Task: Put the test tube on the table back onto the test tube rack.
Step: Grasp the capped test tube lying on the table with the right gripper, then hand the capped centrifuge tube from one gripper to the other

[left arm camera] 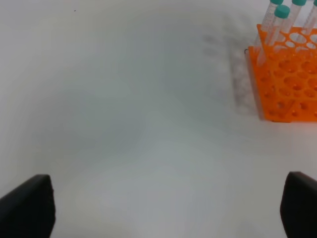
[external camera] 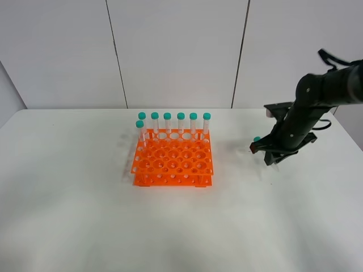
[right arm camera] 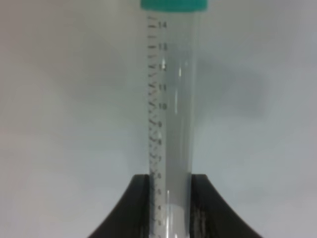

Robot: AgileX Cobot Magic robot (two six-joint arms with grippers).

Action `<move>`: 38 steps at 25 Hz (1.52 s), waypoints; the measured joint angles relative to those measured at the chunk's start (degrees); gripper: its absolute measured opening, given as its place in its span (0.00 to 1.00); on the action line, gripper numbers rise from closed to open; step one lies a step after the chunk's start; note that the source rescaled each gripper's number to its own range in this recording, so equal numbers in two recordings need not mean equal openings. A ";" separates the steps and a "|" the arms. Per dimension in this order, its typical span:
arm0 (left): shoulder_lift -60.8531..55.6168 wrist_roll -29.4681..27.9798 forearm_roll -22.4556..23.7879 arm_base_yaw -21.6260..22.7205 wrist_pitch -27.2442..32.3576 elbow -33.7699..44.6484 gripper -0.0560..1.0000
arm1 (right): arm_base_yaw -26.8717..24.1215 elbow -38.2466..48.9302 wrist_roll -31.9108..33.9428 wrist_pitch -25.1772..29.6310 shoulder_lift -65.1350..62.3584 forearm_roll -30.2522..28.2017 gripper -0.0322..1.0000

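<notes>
white bench (external camera: 85, 215), test tube rack (external camera: 173, 164) mid, capped tubes (external camera: 167, 122) at back, front holes free. right pincer (right arm camera: 170, 198) clamped low on test tube (right arm camera: 171, 124), cap sticking out, well right of rack. left pincer (left arm camera: 163, 208) spread wide, prob parked out of way.

High view overlooks whole table (external camera: 68, 215); left wrist low, shares rack (left arm camera: 283, 96); right wrist tight on tube (right arm camera: 173, 124).

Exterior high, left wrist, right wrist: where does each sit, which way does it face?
Exterior high: mounted high, looks down on the table and test tube rack, wall behind; right arm and right gripper show.
Left wrist: low over the table, faces the rack's corner; open left gripper tips show.
Right wrist: looks along the right gripper, shut on the test tube.
Shared: exterior and left wrist both see the rack.
</notes>
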 joint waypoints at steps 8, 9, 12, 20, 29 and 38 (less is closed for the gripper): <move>0.00 0.00 0.00 0.00 -0.02 0.00 1.00 | 0.00 0.12 -9.58 8.36 -19.67 6.77 0.05; 0.00 0.00 0.00 0.00 -0.02 0.00 1.00 | 0.37 0.57 -11.11 8.73 -21.73 8.05 0.05; 0.00 0.00 0.00 0.00 -0.02 0.00 1.00 | 2.37 2.34 -13.80 8.87 -25.20 9.80 0.05; 0.00 0.00 0.00 0.00 -0.02 0.00 1.00 | 14.52 7.34 -15.65 8.56 -31.44 14.81 0.05; 1.90 0.00 -3.57 0.00 -4.95 -1.91 1.00 | 22.17 7.59 -24.26 2.26 -28.87 16.63 0.05; 24.49 11.68 -26.91 0.00 -17.92 -6.61 1.00 | 22.17 15.22 -30.59 -0.73 -26.78 24.18 0.05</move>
